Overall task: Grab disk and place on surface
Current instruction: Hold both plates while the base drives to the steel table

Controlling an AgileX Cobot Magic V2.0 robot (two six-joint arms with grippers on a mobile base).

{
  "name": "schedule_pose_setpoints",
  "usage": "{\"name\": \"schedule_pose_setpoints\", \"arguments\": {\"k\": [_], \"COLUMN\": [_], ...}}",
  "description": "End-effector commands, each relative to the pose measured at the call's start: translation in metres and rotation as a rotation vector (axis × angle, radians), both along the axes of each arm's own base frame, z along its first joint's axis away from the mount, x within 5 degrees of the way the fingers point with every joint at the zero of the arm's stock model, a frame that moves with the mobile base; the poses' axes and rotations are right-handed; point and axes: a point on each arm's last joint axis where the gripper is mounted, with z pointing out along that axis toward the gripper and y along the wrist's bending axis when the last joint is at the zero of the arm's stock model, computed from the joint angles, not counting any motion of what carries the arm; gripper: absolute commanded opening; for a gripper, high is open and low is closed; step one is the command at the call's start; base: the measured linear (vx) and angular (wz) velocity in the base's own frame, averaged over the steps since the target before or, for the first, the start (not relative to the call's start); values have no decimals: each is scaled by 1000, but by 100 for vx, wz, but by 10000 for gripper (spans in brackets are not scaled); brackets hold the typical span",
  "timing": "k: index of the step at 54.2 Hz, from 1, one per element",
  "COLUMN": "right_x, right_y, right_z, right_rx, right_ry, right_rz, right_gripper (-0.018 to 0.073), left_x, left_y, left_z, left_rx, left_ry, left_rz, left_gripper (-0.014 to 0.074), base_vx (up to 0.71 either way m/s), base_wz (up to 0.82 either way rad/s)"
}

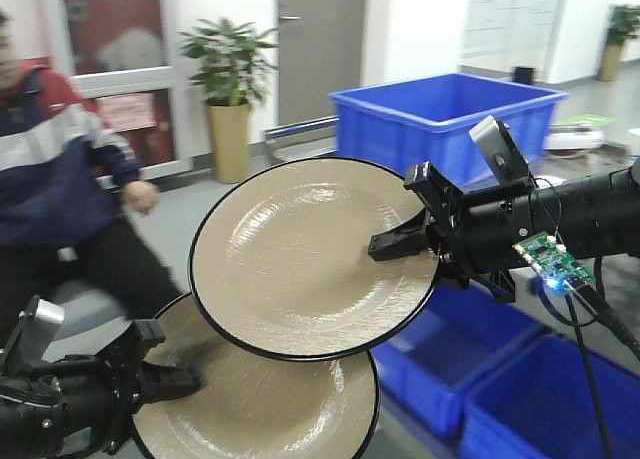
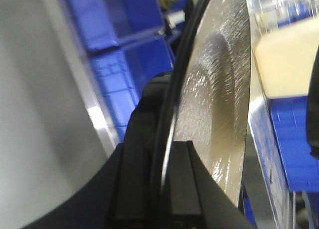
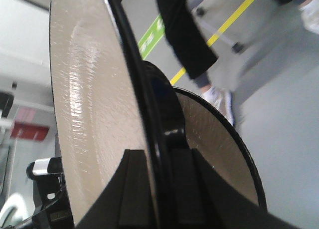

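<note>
Two beige disks with black rims are held up in the air. The upper disk (image 1: 300,254) (image 3: 89,114) faces the front camera, with my right gripper (image 1: 405,241) (image 3: 154,189) shut on its right rim. The lower disk (image 1: 260,404) (image 2: 214,89) sits partly behind it, and my left gripper (image 1: 172,381) (image 2: 167,189) is shut on its left rim. In the right wrist view the lower disk (image 3: 214,144) shows behind the held one. The surface is out of view.
A large blue bin (image 1: 450,119) stands behind the right arm, and more blue crates (image 1: 520,389) lie below it. A person (image 1: 60,179) is at the left, close to the left arm. A potted plant (image 1: 232,89) stands by the back wall.
</note>
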Motion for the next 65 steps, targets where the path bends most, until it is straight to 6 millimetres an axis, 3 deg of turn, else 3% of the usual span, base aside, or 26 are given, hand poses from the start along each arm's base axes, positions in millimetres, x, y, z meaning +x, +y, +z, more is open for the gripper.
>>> {"name": "schedule_pose_setpoints", "arguments": {"k": [1, 37, 65], "right_x": [-10, -10, -10], "right_y": [-1, -1, -1], "right_z": [39, 39, 39], "right_rx": [120, 120, 120], "right_ry": [-102, -102, -101], "right_rz": [-42, -42, -41], "right_gripper": [-6, -6, -6], "left_x": [-2, -2, -2], "left_y": [-3, -3, -3], "left_z": [24, 24, 24], "left_rx": [-105, -105, -105], "left_ry": [-43, -43, -43], "left_rz": [4, 4, 4], "left_gripper": [1, 1, 1], "base_vx": [34, 30, 24], "base_wz": [-75, -73, -47]}}
